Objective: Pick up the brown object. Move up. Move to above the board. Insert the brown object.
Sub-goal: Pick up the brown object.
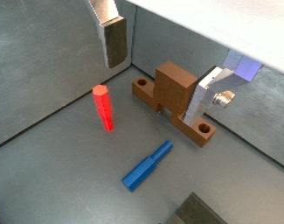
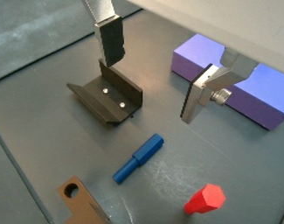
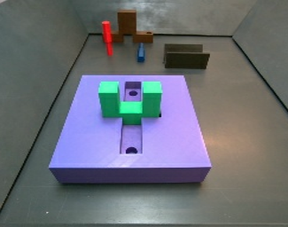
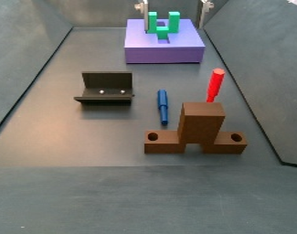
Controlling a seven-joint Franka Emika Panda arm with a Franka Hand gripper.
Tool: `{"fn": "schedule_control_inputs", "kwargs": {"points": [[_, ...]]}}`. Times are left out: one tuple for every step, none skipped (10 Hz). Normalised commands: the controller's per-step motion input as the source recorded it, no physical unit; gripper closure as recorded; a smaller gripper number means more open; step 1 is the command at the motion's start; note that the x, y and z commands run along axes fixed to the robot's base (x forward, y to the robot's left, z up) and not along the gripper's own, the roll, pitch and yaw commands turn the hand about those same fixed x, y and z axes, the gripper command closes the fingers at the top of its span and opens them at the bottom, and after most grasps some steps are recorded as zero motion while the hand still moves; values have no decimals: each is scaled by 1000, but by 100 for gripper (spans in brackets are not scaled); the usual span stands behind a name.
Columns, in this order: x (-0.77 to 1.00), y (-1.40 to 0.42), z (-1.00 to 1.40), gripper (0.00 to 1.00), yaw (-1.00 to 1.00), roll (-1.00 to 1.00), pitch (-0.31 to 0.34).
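The brown object [image 1: 173, 87] is a mid-brown block with an upright middle and a low bar with round holes at its ends. It stands on the grey floor, also seen in both side views [image 3: 132, 25] [image 4: 202, 126]. The board [image 3: 170, 133] is a large purple slab with a slot, carrying a green U-shaped block [image 3: 128, 99]; it also shows in a side view [image 4: 187, 50]. My gripper [image 1: 159, 72] hangs above the floor, open and empty, fingers [image 1: 113, 44] wide apart. In a wrist view [image 2: 155, 67] the board [image 2: 266, 92] lies behind one finger.
A red hexagonal peg [image 1: 103, 107] stands beside the brown object. A blue peg [image 1: 147, 166] lies on the floor nearby. The dark fixture [image 2: 107, 98] stands on the floor [image 4: 104, 89]. Grey walls enclose the floor.
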Motion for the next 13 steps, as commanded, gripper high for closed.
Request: {"fn": "schedule_control_inputs", "kwargs": {"points": [[-89,383,-226,0,-109,0,4],[-294,651,-291,0,-134,0,0],[-309,786,-237,0,-43,-14,0],[-234,780,-211,0,0,-27,0],[-137,651,-203,0,0,0,0],[0,523,-254,0,0,0,0],[0,426,-286,0,0,27,10],[114,303,-171,0,0,100,67],[0,226,-151,0,0,116,43],[54,63,0,0,86,0,7],[0,0,-94,0,0,23,0],[-49,131,-226,0,0,0,0],[-57,214,-309,0,-83,0,0]]}}
